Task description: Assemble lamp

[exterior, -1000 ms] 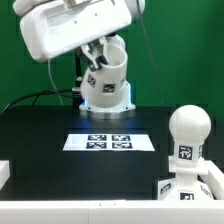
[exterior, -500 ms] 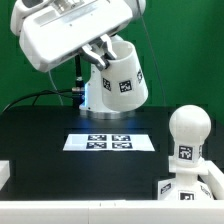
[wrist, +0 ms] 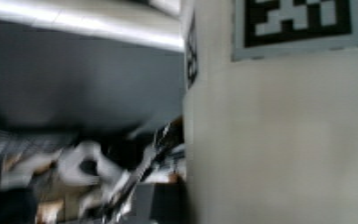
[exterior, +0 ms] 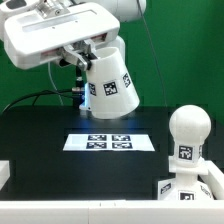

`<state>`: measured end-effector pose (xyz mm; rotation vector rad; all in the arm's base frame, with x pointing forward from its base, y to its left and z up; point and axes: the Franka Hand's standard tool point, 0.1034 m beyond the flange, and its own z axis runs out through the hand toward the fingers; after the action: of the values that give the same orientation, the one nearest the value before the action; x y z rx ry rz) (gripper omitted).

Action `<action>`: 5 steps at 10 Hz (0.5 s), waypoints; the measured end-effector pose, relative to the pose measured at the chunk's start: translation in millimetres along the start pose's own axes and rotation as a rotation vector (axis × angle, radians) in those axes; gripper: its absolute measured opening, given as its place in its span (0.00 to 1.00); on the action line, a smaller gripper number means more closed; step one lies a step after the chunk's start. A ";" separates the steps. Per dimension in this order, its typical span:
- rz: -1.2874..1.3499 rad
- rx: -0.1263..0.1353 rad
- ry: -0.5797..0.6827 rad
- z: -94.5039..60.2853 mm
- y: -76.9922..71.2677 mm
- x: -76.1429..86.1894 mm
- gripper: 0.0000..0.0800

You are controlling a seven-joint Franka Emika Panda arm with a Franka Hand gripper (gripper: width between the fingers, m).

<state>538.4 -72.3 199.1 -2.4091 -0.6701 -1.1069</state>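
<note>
My gripper (exterior: 93, 57) is shut on the white tapered shade (exterior: 111, 88) and holds it high above the table at the back, wide end down, a square tag facing the camera. In the wrist view the shade (wrist: 282, 130) fills one side as a pale wall with a tag on it, blurred. The bulb (exterior: 187, 135), with its round head up and a tag on its neck, stands on the square base (exterior: 190, 187) at the front of the exterior view's right.
The marker board (exterior: 109, 142) lies on the black table below the shade. A white fence part (exterior: 4, 175) shows at the left edge. A green wall and black cables are behind the arm.
The arm has swung toward the exterior view's left and the shade has turned, its tag now facing the camera more squarely. The bulb and base have not moved.
</note>
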 end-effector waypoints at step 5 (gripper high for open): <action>-0.114 -0.114 -0.038 -1.7 18.4 14.6 0.06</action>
<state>556.2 -84.3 208.6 -2.5206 -0.7862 -1.1761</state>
